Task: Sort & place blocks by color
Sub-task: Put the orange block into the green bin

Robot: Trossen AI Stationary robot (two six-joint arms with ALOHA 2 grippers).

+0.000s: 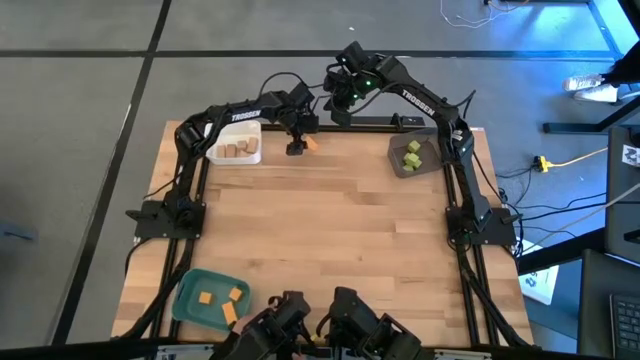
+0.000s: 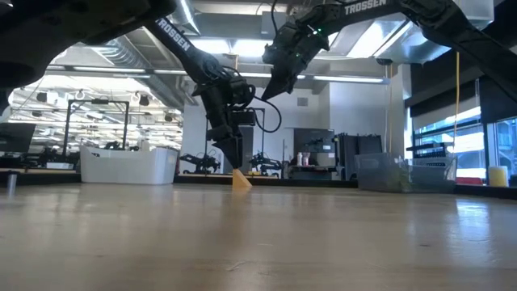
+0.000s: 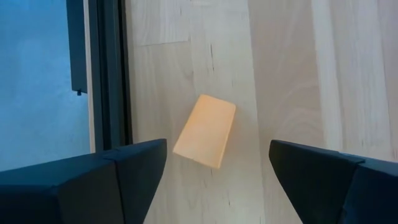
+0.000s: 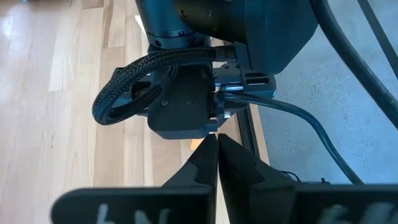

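high view: "trossen" on both arms; left gripper (image 3: 217, 171) jaws spread over orange block (image 3: 204, 131); right gripper (image 4: 217, 155) jaws pressed together.

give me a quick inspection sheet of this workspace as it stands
surface: wooden table, bare in the middle
job's things: tan blocks in the white tray; green blocks in the grey tray; orange blocks in the teal tray; one loose orange block lies at the far edge
clutter: nothing seen
grippers: left gripper open, fingers either side of the loose block, not touching it; right gripper shut, empty, raised beyond the far edge, close to the left arm's wrist
cables: yellow cable and dark cables on the floor to the right
surroundings: grey floor; lab benches and equipment beyond the table
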